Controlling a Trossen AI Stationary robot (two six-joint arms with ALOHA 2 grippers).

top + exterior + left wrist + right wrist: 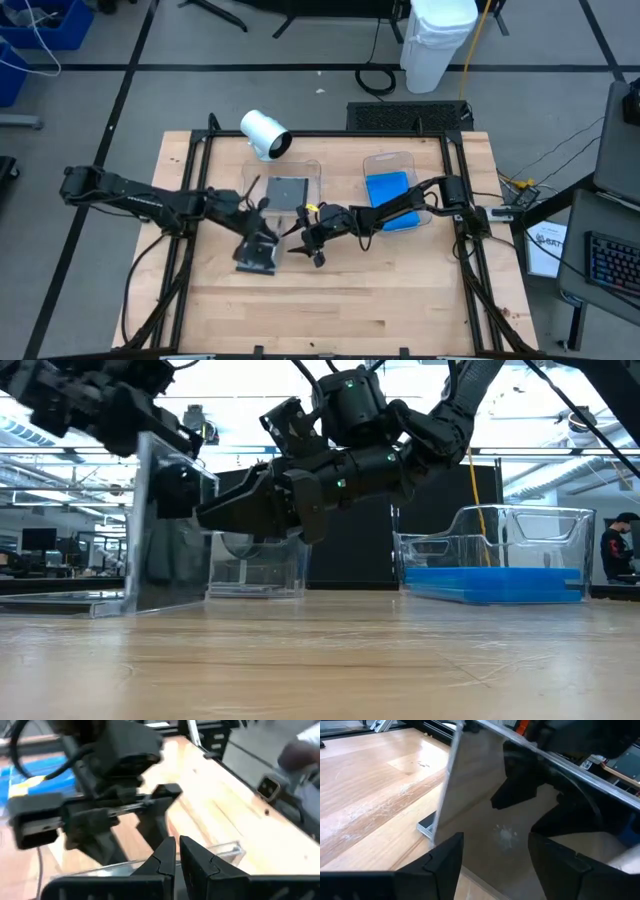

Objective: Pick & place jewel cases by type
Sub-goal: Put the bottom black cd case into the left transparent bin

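The left gripper (262, 232) is clenched, empty, above 1 open grey jewel case (165, 525) on the worktop (330, 300); the right gripper (310, 248) waits released just beside it.

White cylinder (265, 134) lies at the table's (340, 300) far edge; white bin (436, 42), perhaps, beyond.

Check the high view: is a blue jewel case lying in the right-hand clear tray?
Yes, a blue jewel case lies inside the right clear tray.

Two clear trays (285, 168), blue cases (390, 190), two grey cases (287, 192)
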